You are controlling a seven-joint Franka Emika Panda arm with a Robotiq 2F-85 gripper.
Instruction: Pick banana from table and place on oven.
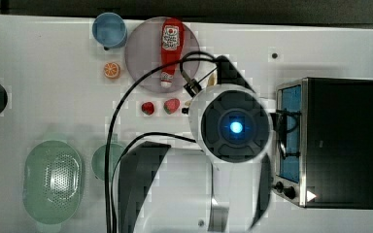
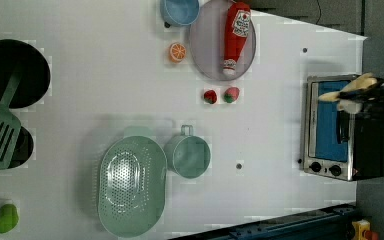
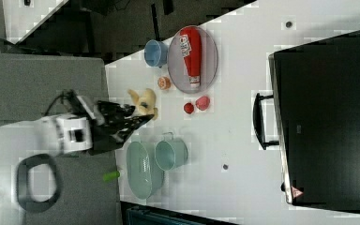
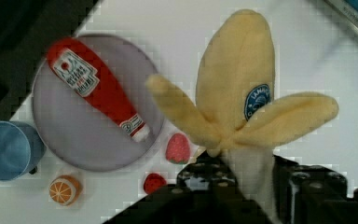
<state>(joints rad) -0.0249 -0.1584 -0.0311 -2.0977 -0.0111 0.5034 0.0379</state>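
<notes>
Banana (image 4: 235, 93), a soft plush one with its peel flaps splayed out and a blue sticker on its side, is clamped by its lower stalk end between the black jaws (image 4: 249, 179), which are closed on it; the body and flaps stick out well past the fingertips. In the left view the banana (image 2: 352, 86) hangs up in the air with the jaws (image 2: 367, 97) over the top corner of the oven (image 2: 330, 127), clear of the white surface (image 2: 105, 90). In the right view it shows pale yellow at the tip of the black hand (image 3: 143, 104).

The oven stands near the top view's right edge of the surface, glass door shut, and its flat black top (image 1: 342, 141) is bare. Between the oven and the clutter runs a wide strip of bare white. The ketchup bottle (image 4: 95, 88) lies on a grey plate (image 4: 65, 140), with two strawberries (image 4: 177, 148) just beside the plate's rim, an orange slice (image 4: 64, 189) and a blue cup (image 4: 7, 149) near it. A green colander (image 2: 130, 185) and a mug (image 2: 189, 155) sit side by side, well apart from the oven.
</notes>
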